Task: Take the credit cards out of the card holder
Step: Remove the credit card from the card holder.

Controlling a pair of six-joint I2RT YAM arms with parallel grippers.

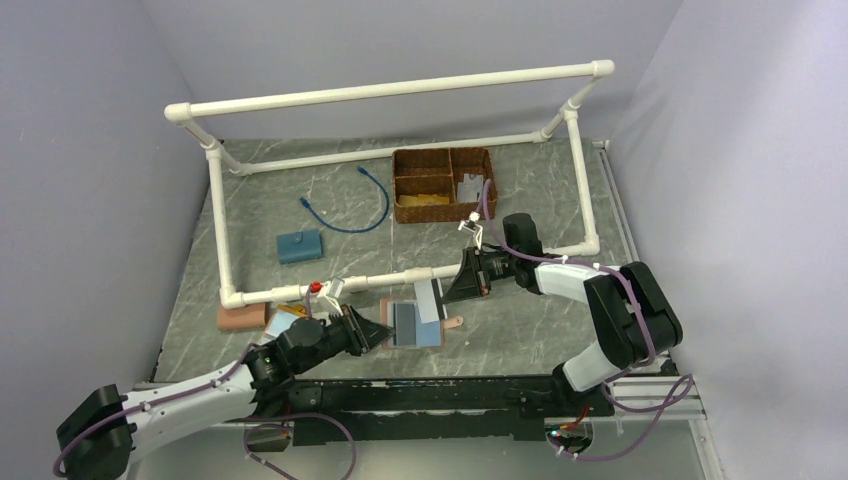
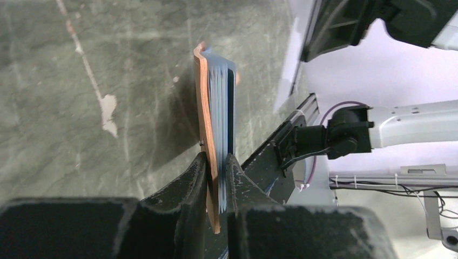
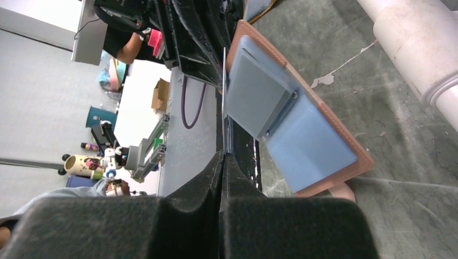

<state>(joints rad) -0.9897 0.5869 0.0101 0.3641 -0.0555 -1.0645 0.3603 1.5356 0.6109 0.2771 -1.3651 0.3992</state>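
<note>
The card holder (image 1: 415,327) is held open above the table, reddish-brown outside with grey-blue pockets. My left gripper (image 1: 385,330) is shut on its left edge; in the left wrist view the fingers clamp the leather and lining of the holder (image 2: 216,108) edge-on. My right gripper (image 1: 449,290) is shut on a thin pale credit card (image 1: 430,298) held over the holder's far right corner. In the right wrist view the card (image 3: 223,102) shows edge-on beside the holder (image 3: 302,129). I cannot tell whether the card still touches a pocket.
A white PVC pipe frame (image 1: 340,285) runs just behind the holder. A wicker basket (image 1: 443,185), a blue cable (image 1: 350,205) and a small blue block (image 1: 299,246) lie further back. A tan block (image 1: 242,317) and an orange-rimmed panel (image 1: 290,318) sit left of my left gripper.
</note>
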